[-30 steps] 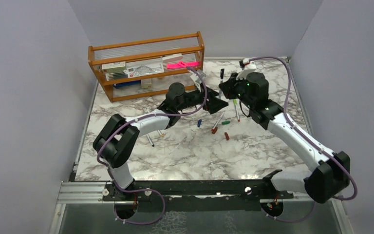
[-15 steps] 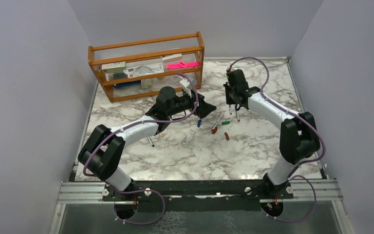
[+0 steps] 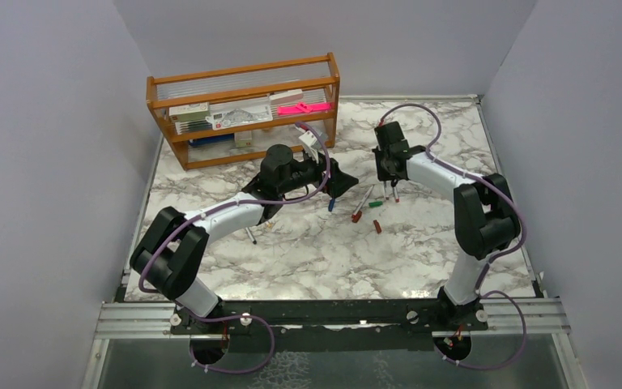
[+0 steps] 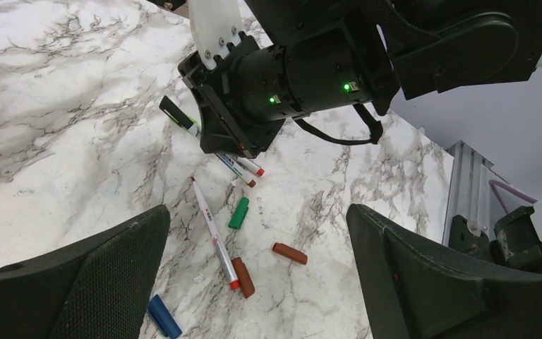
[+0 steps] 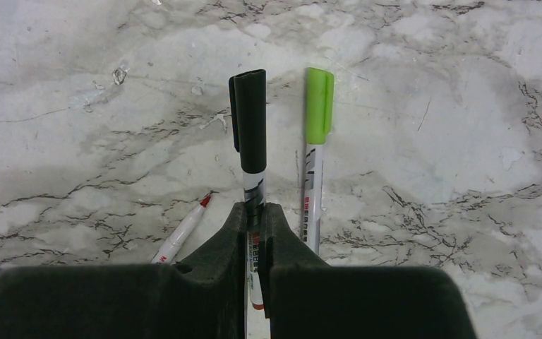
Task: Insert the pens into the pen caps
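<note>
- The right gripper point(image 5: 255, 212) is clamped tight on the white barrel of a black-capped pen point(image 5: 248, 120), which sticks straight up the middle of the right wrist view, low over the marble table point(image 5: 466, 106)
- Whether that pen touches the marble cannot be told
- A green-capped pen point(image 5: 319, 106) lies flat just to the right of it, parallel, outside the fingers
- The left gripper point(image 3: 345, 181) is spread wide and holds nothing; in the left wrist view its two dark fingers point(image 4: 77, 282) fill the lower corners
- Between those fingers, at lower centre of that view, a loose red-ended pen point(image 4: 212, 229) lies on a slant, uncapped
- A dark red cap point(image 4: 243, 277) sits just beside that pen's lower end
- A green cap point(image 4: 238, 212) lies just right of the pen's middle, apart from it
- A second dark red cap point(image 4: 290, 253) rests further right, on its own
- A blue cap point(image 4: 164, 316) lies at the bottom edge, near the left-hand finger
- In the top view both grippers sit close together at centre, and a wooden rack point(image 3: 243, 109) stands at upper left
</note>
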{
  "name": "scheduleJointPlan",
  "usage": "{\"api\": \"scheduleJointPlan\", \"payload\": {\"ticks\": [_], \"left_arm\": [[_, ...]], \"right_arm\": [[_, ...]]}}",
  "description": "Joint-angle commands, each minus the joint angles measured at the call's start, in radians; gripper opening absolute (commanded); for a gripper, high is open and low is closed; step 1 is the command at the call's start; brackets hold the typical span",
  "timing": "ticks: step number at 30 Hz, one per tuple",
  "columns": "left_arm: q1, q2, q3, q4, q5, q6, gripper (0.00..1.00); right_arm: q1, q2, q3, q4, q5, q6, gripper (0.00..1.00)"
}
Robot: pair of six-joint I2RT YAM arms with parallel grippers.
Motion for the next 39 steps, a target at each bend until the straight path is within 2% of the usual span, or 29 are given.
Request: {"api": "scheduleJointPlan", "payload": {"ticks": [1,10,16,21,25,29,34,39], "left_arm": [[0.001,0.008,-0.008,0.008,-0.011,0.017,0.99],[0.000,0.018,-0.004,0.008,-0.002,0.014,0.99],[0.001,0.016,-0.006,0.008,-0.003,0.013,0.99],[0.001,0.018,-0.004,-0.013,-0.057,0.020,0.98],[0.000,0.047,0.057,-0.135,-0.148,0.065,0.97],[-0.011,0.113,0.189,-0.360,-0.269,0.138,0.96],[-0.070,0.268,0.414,-0.663,-0.402,0.253,0.95],[-0.126,0.394,0.588,-0.798,-0.470,0.274,0.95]], "right_arm": [[-0.001,0.025,-0.014,-0.008,0.039,-0.008,0.02],[-0.001,0.042,-0.020,-0.013,0.050,-0.011,0.02],[-0.001,0.014,-0.031,-0.008,0.063,0.000,0.29],[0.000,-0.060,-0.046,0.010,0.016,0.015,0.34],[-0.001,-0.182,-0.092,0.069,-0.072,0.049,0.34],[0.000,-0.235,-0.107,0.062,-0.133,0.111,0.34],[0.000,-0.319,-0.160,0.091,-0.044,0.190,0.35],[0.000,-0.424,-0.218,0.102,0.043,0.247,0.36]]}}
